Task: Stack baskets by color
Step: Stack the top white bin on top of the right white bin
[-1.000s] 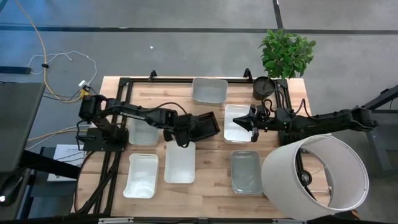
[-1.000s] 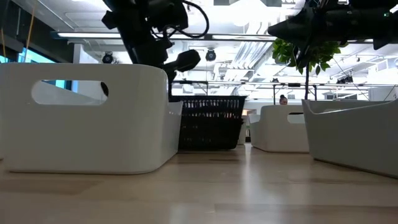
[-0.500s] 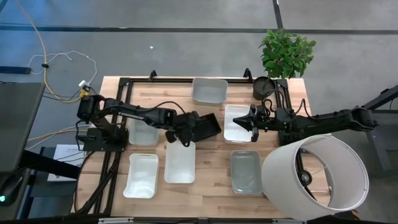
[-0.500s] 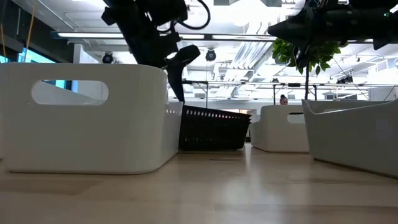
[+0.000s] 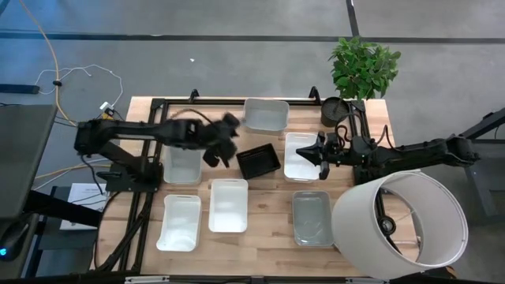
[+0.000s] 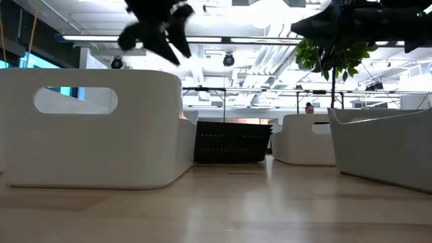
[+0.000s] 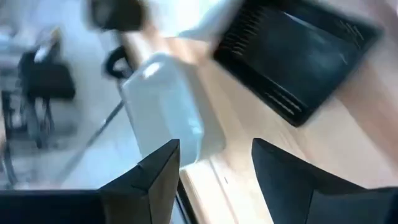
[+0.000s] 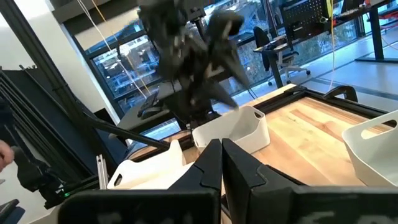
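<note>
A black slotted basket (image 5: pixel 259 161) lies flat on the table's middle, free of any grip, and also shows as black basket (image 6: pixel 233 142) and black basket (image 7: pixel 298 56). My left gripper (image 5: pixel 223 144) hangs to its left, raised, open and holding nothing (image 7: pixel 214 180). My right gripper (image 5: pixel 319 151) is shut and hovers over a white basket (image 5: pixel 304 155). Other baskets: a pale one (image 5: pixel 265 114) at the back, a translucent one (image 5: pixel 183 162) at the left, two white ones (image 5: pixel 229 205) (image 5: pixel 179 222) in front, and a grey one (image 5: pixel 312 218) front right.
A big white lampshade (image 5: pixel 402 217) covers the front right corner. A round black pot (image 5: pixel 334 109) and a green plant (image 5: pixel 363 67) stand at the back right. A black frame (image 5: pixel 158 106) runs along the table's left and back edges.
My left gripper opened and let go of the black basket, which dropped from tilted to flat on the table. The left arm drew back to the left and upward. The right arm stayed still.
</note>
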`<control>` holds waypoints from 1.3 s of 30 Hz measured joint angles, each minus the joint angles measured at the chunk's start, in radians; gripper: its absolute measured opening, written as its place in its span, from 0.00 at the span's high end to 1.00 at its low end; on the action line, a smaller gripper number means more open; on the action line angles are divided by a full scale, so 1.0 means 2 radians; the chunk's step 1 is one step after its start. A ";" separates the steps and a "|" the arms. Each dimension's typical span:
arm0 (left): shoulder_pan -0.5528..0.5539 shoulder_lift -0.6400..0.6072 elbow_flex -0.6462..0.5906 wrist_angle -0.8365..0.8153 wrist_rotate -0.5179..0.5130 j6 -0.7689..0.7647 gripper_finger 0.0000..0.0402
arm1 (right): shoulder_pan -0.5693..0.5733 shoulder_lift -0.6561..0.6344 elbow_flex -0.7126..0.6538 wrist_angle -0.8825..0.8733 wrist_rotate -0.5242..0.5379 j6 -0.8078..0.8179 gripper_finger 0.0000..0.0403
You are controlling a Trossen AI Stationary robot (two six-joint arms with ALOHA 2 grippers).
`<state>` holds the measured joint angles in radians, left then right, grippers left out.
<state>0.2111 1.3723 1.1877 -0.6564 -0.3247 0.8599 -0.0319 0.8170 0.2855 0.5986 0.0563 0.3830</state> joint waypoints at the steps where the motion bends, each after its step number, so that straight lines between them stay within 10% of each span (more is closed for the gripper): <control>1: 0.006 -0.016 0.000 0.003 0.005 -0.035 0.53 | 0.000 0.000 0.000 -0.001 0.000 -0.001 1.00; 9: 0.074 -0.151 -0.030 0.047 0.196 -0.344 0.55 | 0.000 0.000 0.000 0.004 0.000 -0.006 1.00; 17: 0.073 -0.289 -0.195 0.279 0.203 -0.488 0.58 | 0.000 0.000 0.000 0.010 0.002 -0.013 1.00; 26: 0.066 -0.381 -0.315 0.364 0.196 -0.545 0.58 | 0.000 0.000 0.000 0.040 0.002 -0.026 1.00; 39: 0.066 -0.393 -0.323 0.367 0.194 -0.547 0.58 | 0.000 0.000 0.000 0.039 0.028 -0.037 1.00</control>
<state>0.3435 0.5854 0.5407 0.0769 0.0631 -0.2333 -0.0326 0.8177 0.2855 0.6761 0.1129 0.3088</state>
